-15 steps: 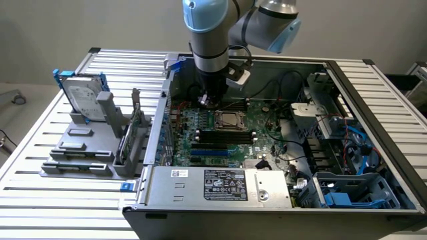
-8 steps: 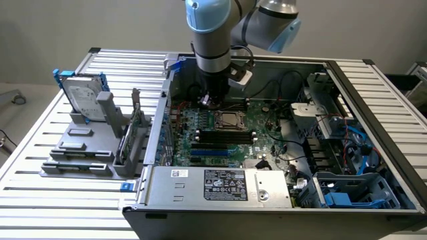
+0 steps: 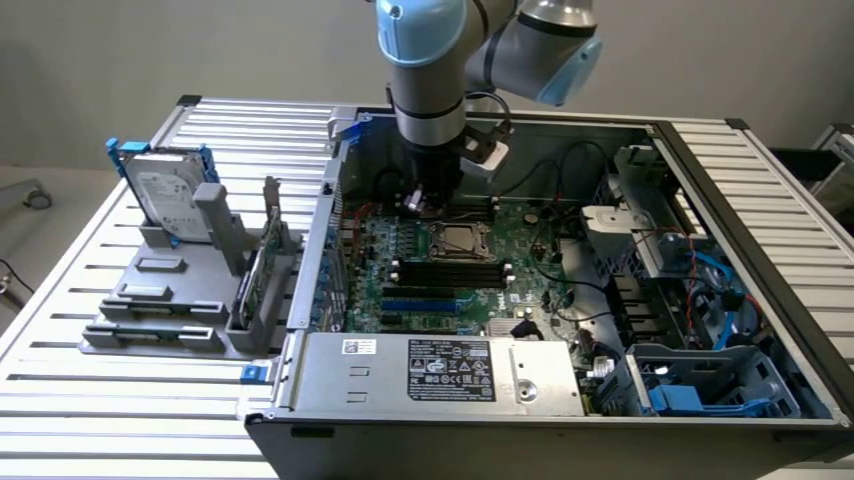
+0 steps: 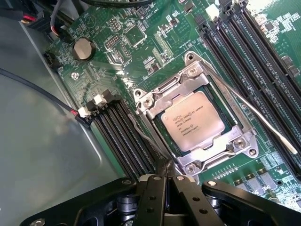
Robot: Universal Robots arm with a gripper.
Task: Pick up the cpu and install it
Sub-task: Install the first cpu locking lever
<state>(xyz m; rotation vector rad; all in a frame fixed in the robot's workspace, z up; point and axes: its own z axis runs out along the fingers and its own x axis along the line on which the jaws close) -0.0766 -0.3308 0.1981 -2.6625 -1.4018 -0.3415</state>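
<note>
Exterior view: the arm (image 3: 427,80) comes down from the upper centre of the frame into the open computer case (image 3: 694,160). The gripper (image 3: 419,200) hangs low over the green motherboard (image 3: 534,290), just towards the exterior view's left of the socket and slightly further back.

cpu (image 3: 457,238): sits in the socket near the middle of the board, silvery top plate up, apart from the gripper.

Wrist view: the cpu (image 4: 193,121) lies flat inside the metal socket frame (image 4: 155,101), printed text on its lid facing up. A thin lever rod (image 4: 256,115) runs along one side of the frame; cannot tell whether it is latched. Black memory slots (image 4: 124,136) flank the socket. A coin cell (image 4: 83,48) sits further off on the board.

Gripper (image 4: 165,178): fingers pressed together, nothing between them. The tips are just beside one corner of the socket frame; cannot tell whether they touch it.

Elsewhere, exterior view: a hard drive (image 3: 171,190) with a blue frame stands upright in a grey fixture (image 3: 160,300) on the slatted table (image 3: 80,400), at the left of the frame and outside the case. The power supply (image 3: 441,370) fills the lower front of the case.
</note>
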